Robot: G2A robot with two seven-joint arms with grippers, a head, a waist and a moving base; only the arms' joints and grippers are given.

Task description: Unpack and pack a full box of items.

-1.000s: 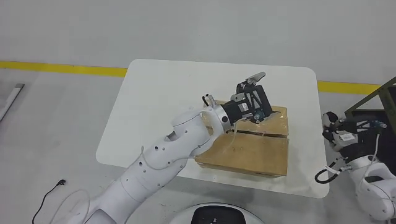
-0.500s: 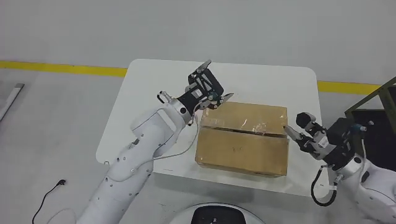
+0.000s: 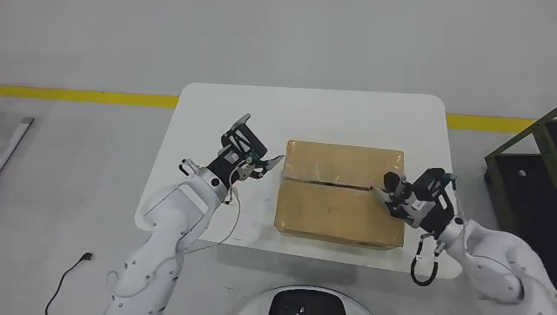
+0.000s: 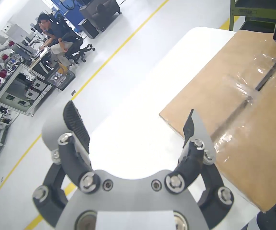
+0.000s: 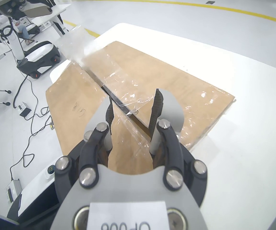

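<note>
Top view gives us the layout: the desk (image 3: 348, 106) carries the closed cardboard box (image 3: 341, 215), offset toward its 4 o'clock side. We judge that the arms flank the box so they can work on its lid. The left end effector (image 3: 265, 137) hovers released and empty off the box's 9 o'clock end. The right end effector (image 3: 383, 186), also released, sits at 3 o'clock. Right wrist view adds detail: its jaws straddle the flap seam (image 5: 115, 100), where clear tape (image 5: 126, 77) lies wrinkled.

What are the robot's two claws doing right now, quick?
Left gripper: open, empty, beside the cardboard box.
Right gripper: open, empty, over the box's taped seam.
</note>
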